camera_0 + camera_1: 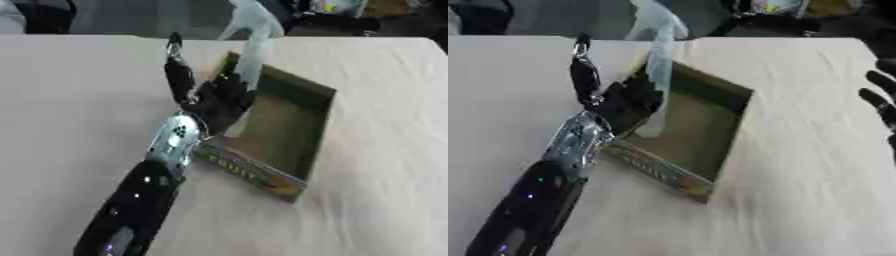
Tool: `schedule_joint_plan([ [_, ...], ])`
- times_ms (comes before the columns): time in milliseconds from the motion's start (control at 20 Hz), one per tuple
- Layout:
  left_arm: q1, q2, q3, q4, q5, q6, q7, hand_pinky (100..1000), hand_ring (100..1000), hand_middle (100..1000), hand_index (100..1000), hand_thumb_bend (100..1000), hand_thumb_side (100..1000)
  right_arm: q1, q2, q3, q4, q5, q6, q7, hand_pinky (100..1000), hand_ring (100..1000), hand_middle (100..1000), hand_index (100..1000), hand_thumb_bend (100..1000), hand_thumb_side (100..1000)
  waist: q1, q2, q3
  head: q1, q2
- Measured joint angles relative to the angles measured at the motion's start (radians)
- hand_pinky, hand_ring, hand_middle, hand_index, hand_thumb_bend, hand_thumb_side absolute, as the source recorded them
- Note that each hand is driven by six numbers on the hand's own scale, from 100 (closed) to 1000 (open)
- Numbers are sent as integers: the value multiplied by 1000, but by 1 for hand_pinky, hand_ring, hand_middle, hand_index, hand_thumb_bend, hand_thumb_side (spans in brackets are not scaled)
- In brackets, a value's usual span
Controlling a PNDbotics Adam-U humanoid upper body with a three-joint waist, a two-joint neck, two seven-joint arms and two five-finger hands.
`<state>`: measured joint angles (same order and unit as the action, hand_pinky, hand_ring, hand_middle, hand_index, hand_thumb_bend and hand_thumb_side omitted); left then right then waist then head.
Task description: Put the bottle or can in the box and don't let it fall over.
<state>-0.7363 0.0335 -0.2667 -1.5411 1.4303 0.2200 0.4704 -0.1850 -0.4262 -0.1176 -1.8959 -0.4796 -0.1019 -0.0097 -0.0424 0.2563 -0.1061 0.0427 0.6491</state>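
Your left hand is curled round a pale, translucent spray bottle, holding it upright over the left side of the shallow cardboard box, with one finger sticking straight up beside it. The box lies on the white tablecloth. Your right hand shows at the right edge, fingers relaxed.

Both my eye views are soft and blurred. Even, bright overhead light washes out the pale desk; glare spots glint on my left arm's silver wrist and black shell.
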Motion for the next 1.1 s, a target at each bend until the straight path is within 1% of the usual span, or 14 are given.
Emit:
schedule_joint_plan([
  [300,25,68,24,-23,-13,-24,-10,100,100,100,959,662,1000,14,-3,-7,0,3,-6,-6,894,917,848,940,100,605,4,-4,20,-24,1],
  [450,42,107,43,-56,-16,-43,-13,100,100,100,958,659,1000,19,-10,-12,-1,5,-8,-10,893,917,848,940,100,603,5,-8,29,-35,3],
  [750,70,190,90,-129,-20,-90,-8,100,100,100,957,651,1000,28,-18,-18,-7,5,-13,-17,893,917,849,940,100,598,5,-14,43,-41,6],
  [950,81,250,128,-171,-34,-129,3,100,100,100,953,620,1000,34,-21,-18,-14,5,-16,-21,892,918,849,939,100,593,6,-18,52,-41,9],
  [1000,89,272,138,-181,-52,-140,4,100,100,100,951,595,1000,36,-23,-19,-18,5,-17,-22,891,918,849,939,100,590,7,-18,54,-41,9],
  [1050,97,294,149,-189,-74,-151,5,117,100,100,946,576,1000,37,-27,-21,-21,5,-18,-23,891,918,849,939,100,588,10,-18,58,-41,10],
  [1100,108,317,161,-197,-101,-163,5,176,100,100,937,556,1000,38,-30,-24,-26,6,-20,-25,891,918,849,939,100,585,13,-18,61,-43,11],
])
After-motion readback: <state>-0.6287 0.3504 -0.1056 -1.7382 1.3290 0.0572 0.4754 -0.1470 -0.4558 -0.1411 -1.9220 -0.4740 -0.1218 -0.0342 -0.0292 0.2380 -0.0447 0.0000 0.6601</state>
